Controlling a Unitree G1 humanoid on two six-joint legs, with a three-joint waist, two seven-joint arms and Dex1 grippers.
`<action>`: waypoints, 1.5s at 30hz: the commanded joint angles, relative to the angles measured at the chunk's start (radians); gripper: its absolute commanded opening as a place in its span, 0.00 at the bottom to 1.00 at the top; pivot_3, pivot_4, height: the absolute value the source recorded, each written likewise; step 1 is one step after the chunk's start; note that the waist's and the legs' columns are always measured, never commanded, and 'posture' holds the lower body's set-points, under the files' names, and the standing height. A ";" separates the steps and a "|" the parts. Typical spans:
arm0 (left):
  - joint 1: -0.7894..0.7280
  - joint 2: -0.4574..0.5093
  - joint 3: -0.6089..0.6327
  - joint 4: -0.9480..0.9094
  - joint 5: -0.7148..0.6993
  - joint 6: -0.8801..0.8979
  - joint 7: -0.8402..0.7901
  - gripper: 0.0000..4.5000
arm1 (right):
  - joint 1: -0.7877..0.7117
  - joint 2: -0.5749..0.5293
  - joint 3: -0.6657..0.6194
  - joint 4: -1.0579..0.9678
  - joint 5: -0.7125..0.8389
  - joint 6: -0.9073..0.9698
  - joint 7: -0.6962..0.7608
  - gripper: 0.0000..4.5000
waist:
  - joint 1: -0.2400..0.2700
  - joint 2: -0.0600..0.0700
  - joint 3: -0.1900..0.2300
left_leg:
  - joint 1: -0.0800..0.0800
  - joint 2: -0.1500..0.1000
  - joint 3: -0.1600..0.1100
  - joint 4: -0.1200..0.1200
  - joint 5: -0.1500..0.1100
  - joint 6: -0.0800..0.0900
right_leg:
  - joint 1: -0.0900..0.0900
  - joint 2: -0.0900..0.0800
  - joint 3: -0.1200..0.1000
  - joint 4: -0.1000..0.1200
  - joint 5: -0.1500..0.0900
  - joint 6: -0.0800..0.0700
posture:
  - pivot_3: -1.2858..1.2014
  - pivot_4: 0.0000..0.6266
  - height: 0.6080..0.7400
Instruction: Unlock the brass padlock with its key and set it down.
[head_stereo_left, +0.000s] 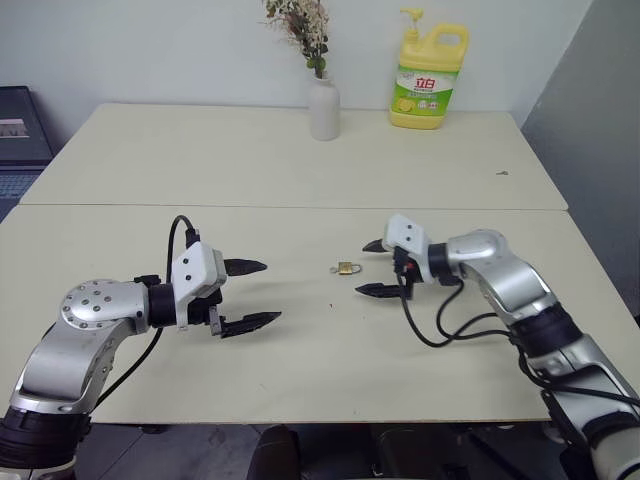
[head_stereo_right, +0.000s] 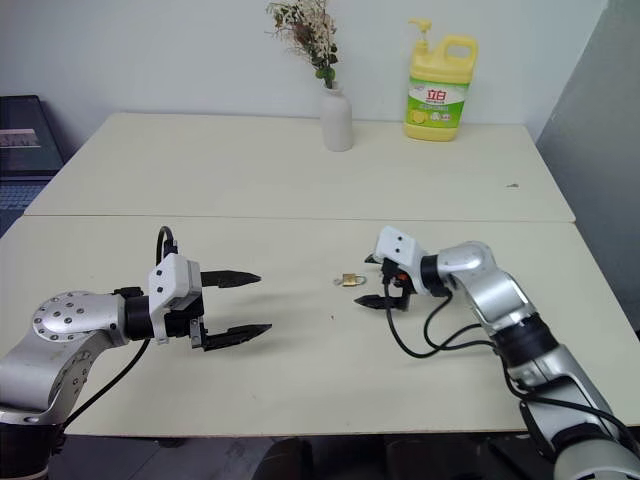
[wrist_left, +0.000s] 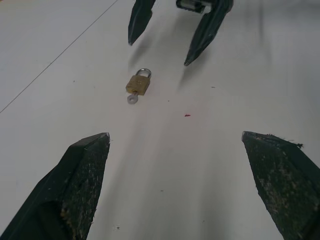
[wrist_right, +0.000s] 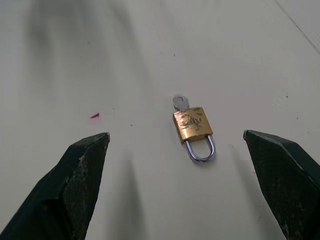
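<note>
The brass padlock (head_stereo_left: 347, 267) lies flat on the cream table (head_stereo_left: 300, 370), its silver shackle (wrist_right: 202, 150) looking closed. The key (wrist_right: 180, 102) sticks out of the lock's bottom, with only its small round head showing. My right gripper (head_stereo_left: 361, 268) hovers open just right of the lock, its two fingertips pointing at it from either side without touching. My left gripper (head_stereo_left: 273, 291) is open and empty farther to the left, aimed toward the lock across bare table. In the left wrist view the padlock (wrist_left: 139, 83) sits between both grippers, nearer the right gripper (wrist_left: 158, 52).
A white vase (head_stereo_left: 323, 108) with dried flowers and a yellow detergent bottle (head_stereo_left: 428, 80) stand at the far edge of the back table. A seam (head_stereo_left: 300, 207) runs between the two tables. A tiny red speck (wrist_right: 94, 115) marks the tabletop near the lock.
</note>
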 joint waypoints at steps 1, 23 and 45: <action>-0.005 0.011 0.001 -0.040 0.008 -0.016 -0.004 0.99 | -0.081 0.074 0.024 0.145 -0.053 -0.045 0.002 1.00 | 0.000 0.000 0.000 | 0.000 0.000 0.000 0.000 0.000 0.000 | 0.000 0.000 0.000 0.000 0.000 0.000 | 0.52 0.24 1.00; -0.006 0.008 -0.008 -0.017 0.031 -0.043 -0.019 1.00 | -0.224 0.188 0.011 0.531 -0.187 -0.165 0.049 0.62 | 0.000 0.000 0.000 | 0.001 0.000 0.000 0.001 0.000 0.000 | -0.001 0.000 0.000 0.004 0.000 -0.001 | 0.52 0.24 1.00; -0.030 -0.009 -0.015 0.033 0.031 -0.046 -0.013 1.00 | -0.053 0.051 -0.006 0.091 -0.245 -0.230 0.046 0.21 | 0.009 0.000 0.000 | 0.000 -0.001 0.000 0.001 0.000 0.000 | -0.001 0.000 0.000 0.004 0.000 0.000 | 0.52 0.24 1.00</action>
